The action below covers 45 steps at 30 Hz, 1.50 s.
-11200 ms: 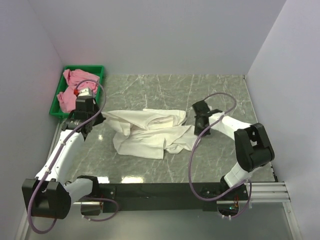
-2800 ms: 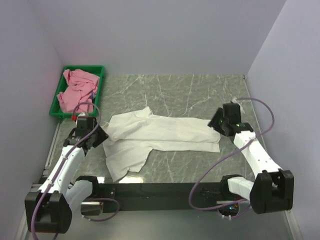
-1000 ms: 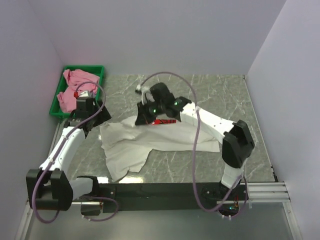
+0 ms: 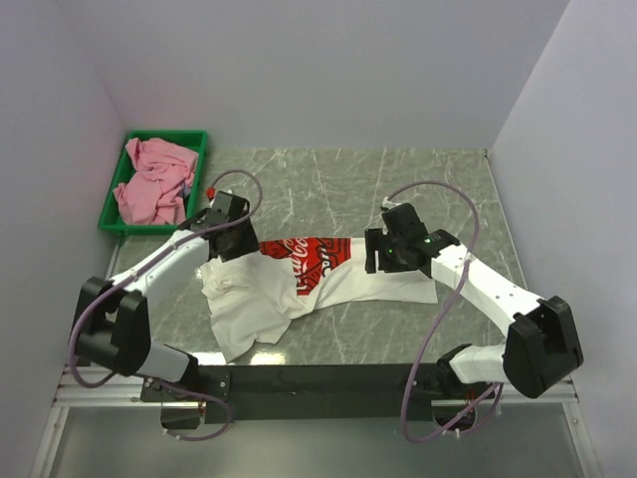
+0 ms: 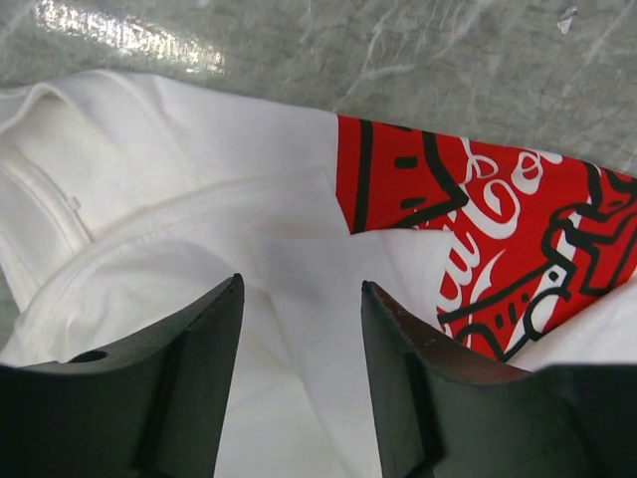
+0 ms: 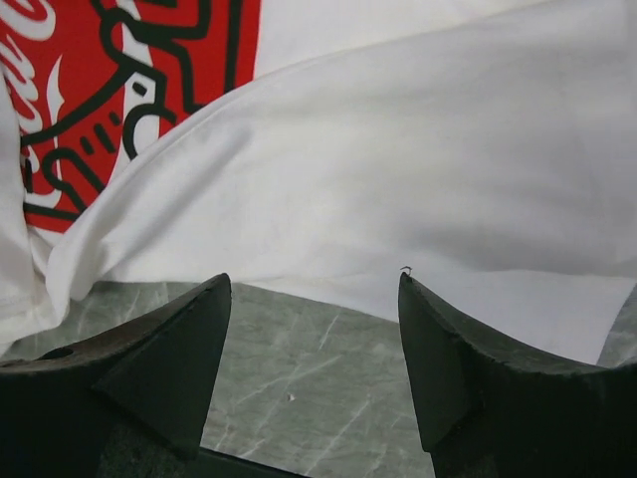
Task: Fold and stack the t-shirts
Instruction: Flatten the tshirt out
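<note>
The white t-shirt (image 4: 254, 304) lies spread on the marble table with its red graphic (image 4: 311, 257) facing up in the middle. My left gripper (image 4: 233, 242) hovers over the shirt's left part. In the left wrist view it (image 5: 301, 284) is open above rumpled white fabric (image 5: 199, 169), beside the red print (image 5: 498, 229). My right gripper (image 4: 382, 255) stands over the shirt's right half. In the right wrist view it (image 6: 314, 277) is open and empty, at the edge of the white cloth (image 6: 428, 169). The pink t-shirt (image 4: 151, 177) sits bunched in the green tray (image 4: 169, 133).
The green tray stands at the back left against the left wall. Walls close the table (image 4: 398, 189) in on the left, back and right. A black rail runs along the near edge by the arm bases (image 4: 299, 378).
The right gripper has let go of the white shirt and drawn back to the right, leaving the red graphic uncovered. The left gripper has moved right, from the shirt's left edge onto it.
</note>
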Available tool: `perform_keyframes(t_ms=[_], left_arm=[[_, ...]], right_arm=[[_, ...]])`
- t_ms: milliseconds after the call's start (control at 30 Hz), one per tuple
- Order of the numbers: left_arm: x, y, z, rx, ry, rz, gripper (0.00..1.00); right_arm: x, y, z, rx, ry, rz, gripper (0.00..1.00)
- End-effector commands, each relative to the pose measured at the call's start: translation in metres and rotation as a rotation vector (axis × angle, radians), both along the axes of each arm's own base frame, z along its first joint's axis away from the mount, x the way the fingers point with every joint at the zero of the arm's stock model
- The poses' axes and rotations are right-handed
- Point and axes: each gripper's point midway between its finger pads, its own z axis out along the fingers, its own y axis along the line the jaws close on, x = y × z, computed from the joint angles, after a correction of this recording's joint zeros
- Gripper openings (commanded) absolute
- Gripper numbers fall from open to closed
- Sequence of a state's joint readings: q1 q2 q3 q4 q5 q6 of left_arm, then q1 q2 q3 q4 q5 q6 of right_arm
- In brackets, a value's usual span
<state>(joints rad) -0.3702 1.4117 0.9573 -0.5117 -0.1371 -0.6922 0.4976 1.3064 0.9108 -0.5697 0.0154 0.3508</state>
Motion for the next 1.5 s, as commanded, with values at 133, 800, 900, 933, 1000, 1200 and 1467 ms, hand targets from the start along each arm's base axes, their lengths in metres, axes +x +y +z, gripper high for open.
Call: perform_keyframes(t_ms=[133,800,900,933,1000,1200,1467], left_arm=[[0.033,-0.01,-0.005,0.072,-0.008,0.004,0.53],[0.003,0.007,-0.012,0.145,0.011,0.043,0.04],[-0.021,0.015,-0.014,0.13,0.026,0.052,0.04],[-0.027,0.017,-0.013,0.122,0.024,0.059,0.05],[-0.035,0.019,-0.001,0.075,-0.025,0.084,0.08],[-0.066,0.024,-0.016,0.003,-0.019,0.119,0.19],[-0.095,0.03,-0.035,-0.025,0.031,0.138,0.36]], right_arm=[[0.014,-0.018,0.011,0.058,-0.1,-0.097,0.74],[0.014,-0.031,-0.005,0.106,-0.074,-0.126,0.73],[0.014,-0.031,-0.003,0.11,-0.078,-0.132,0.73],[0.013,-0.032,-0.002,0.111,-0.079,-0.133,0.73],[0.014,-0.032,0.0,0.114,-0.086,-0.134,0.73],[0.013,-0.031,-0.004,0.119,-0.072,-0.134,0.73],[0.012,-0.034,-0.001,0.113,-0.075,-0.141,0.73]])
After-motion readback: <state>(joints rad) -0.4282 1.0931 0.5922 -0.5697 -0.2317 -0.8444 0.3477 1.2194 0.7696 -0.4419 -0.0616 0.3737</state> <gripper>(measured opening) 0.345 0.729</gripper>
